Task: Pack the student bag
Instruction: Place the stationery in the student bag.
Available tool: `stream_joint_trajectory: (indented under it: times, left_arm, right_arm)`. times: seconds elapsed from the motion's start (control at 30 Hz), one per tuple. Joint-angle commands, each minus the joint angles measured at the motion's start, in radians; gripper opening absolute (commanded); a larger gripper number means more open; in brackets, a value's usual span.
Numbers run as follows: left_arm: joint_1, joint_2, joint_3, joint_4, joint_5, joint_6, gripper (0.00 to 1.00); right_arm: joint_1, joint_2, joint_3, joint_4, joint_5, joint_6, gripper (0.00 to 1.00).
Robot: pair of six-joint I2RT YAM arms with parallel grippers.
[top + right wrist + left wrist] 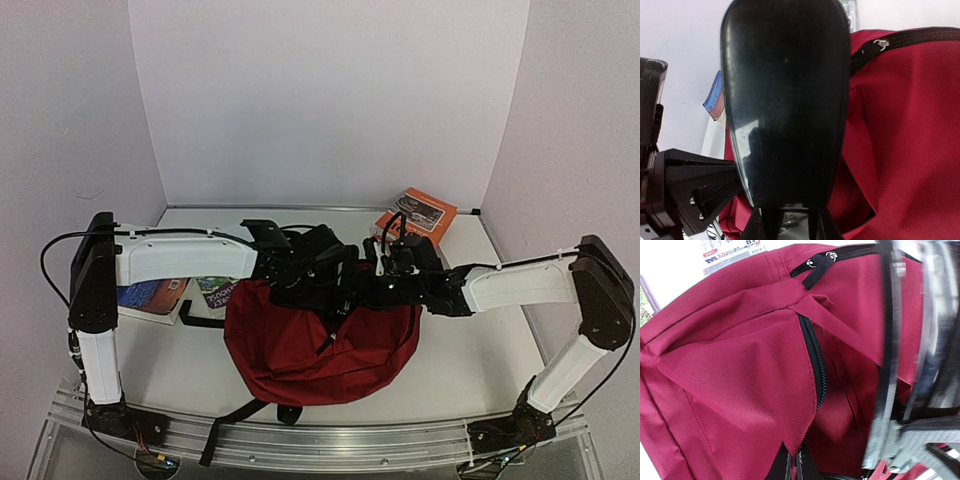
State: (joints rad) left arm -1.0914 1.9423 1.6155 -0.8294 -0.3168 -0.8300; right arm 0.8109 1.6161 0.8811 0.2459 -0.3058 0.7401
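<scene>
Status: packing was at an early stage, by my assessment. The student bag (310, 350) lay at the middle of the table (470, 350), close to its near edge, with its mouth toward the far edge.

Left tool (792, 463): closed, pinching the edge of the bag's fabric beside the open zipper (815, 360), apparently to hold the mouth apart.

Right tool (790, 222): closed partway on a glossy black oval object (785, 110), held at the bag's mouth and not yet inside. I could not identify the object.

Contents: only red fabric showed within the opening, and no packed item could be confirmed.

Outstanding: a blue book (150, 297) and a green book (213, 292) lay by the table's left edge. An orange book (420, 213) lay near the far right corner. All three were outside the bag.
</scene>
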Motion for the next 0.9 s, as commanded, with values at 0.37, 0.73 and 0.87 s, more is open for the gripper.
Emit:
stream_joint_trajectory:
  times: [0.37,0.73,0.87]
  left_arm:
    - [0.071,-0.183,-0.202,0.242,0.053,0.033,0.0]
    - [0.11,-0.28,-0.314,0.383,0.111,0.12,0.0]
    - [0.115,-0.302,-0.338,0.414,0.116,0.134,0.0]
  right_arm:
    - [0.116,0.093,-0.058,0.208,-0.099,0.081,0.0]
    - [0.137,0.128,-0.047,0.191,-0.23,0.087,0.0]
    - [0.144,0.171,-0.021,0.191,-0.258,0.085,0.0]
